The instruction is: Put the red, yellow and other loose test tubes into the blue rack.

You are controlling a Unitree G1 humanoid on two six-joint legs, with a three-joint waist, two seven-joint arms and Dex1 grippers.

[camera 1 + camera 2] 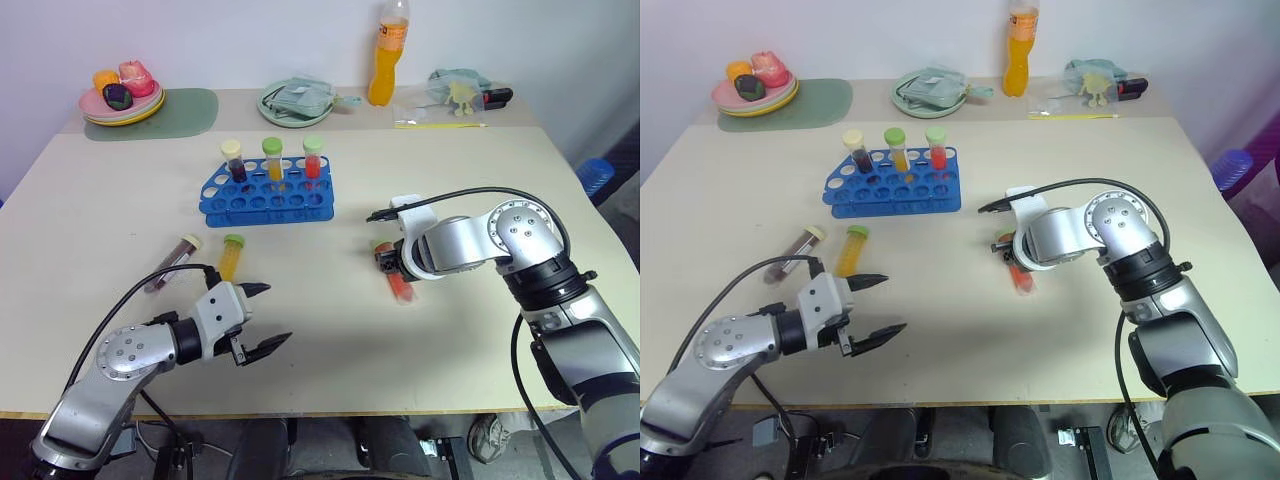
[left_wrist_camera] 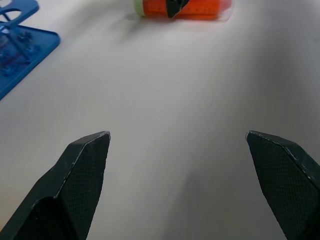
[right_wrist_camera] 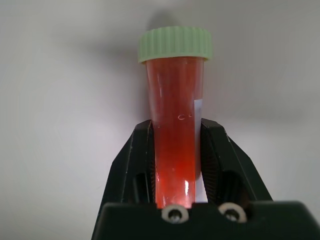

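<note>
The red test tube (image 1: 399, 286) with a green cap lies on the table right of centre, and my right gripper (image 1: 390, 264) is shut on it; the right wrist view shows the tube (image 3: 176, 125) clamped between both fingers. A yellow tube (image 1: 231, 256) and a dark brown tube (image 1: 172, 263) lie loose at the front left. Just nearer than them, my left gripper (image 1: 264, 318) stands open and holds nothing. The blue rack (image 1: 265, 207) sits mid-table with three capped tubes upright in its back row.
A tall orange drink bottle (image 1: 388, 55), a green plate (image 1: 295, 103) and plastic bags (image 1: 455, 95) stand along the back edge. Pink plates with toy food (image 1: 122, 100) sit on a green mat at the back left.
</note>
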